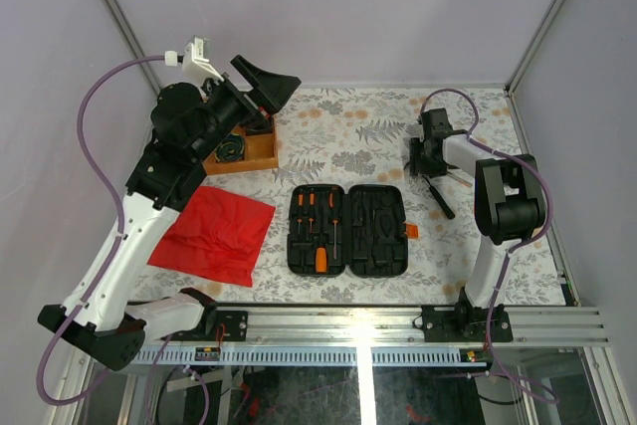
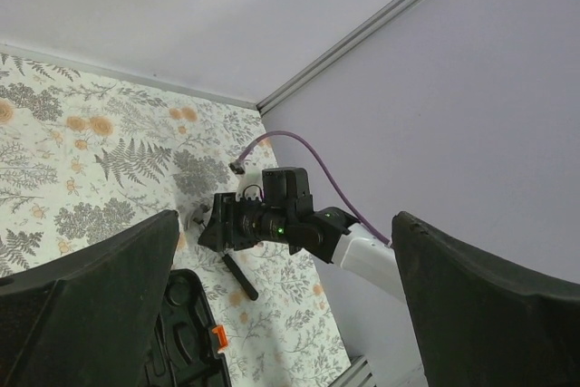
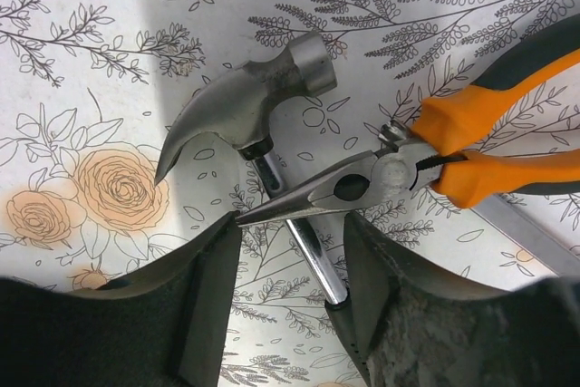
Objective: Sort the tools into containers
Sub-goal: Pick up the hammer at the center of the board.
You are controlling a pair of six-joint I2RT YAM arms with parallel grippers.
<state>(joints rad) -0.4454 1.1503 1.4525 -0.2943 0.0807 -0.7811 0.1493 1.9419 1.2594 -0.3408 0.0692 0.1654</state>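
Note:
A black tool case (image 1: pixel 348 229) lies open mid-table, with orange-handled screwdrivers (image 1: pixel 317 221) in its left half. Right of it my right gripper (image 1: pixel 426 158) is low over a hammer (image 3: pixel 249 106) and orange-handled needle-nose pliers (image 3: pixel 362 186). In the right wrist view my right gripper (image 3: pixel 292 242) is open, its fingers (image 3: pixel 204 296) on either side of the hammer's steel shaft (image 3: pixel 304 242). The pliers lie across the shaft, their tip at the left finger. My left gripper (image 1: pixel 261 97) is raised at the back left, wide open and empty.
A red cloth (image 1: pixel 214 234) lies left of the case. A wooden tray (image 1: pixel 261 154) sits under the left arm at the back left. The hammer's black handle (image 1: pixel 440 196) points toward the table's front right. Walls close in the table's back and right sides.

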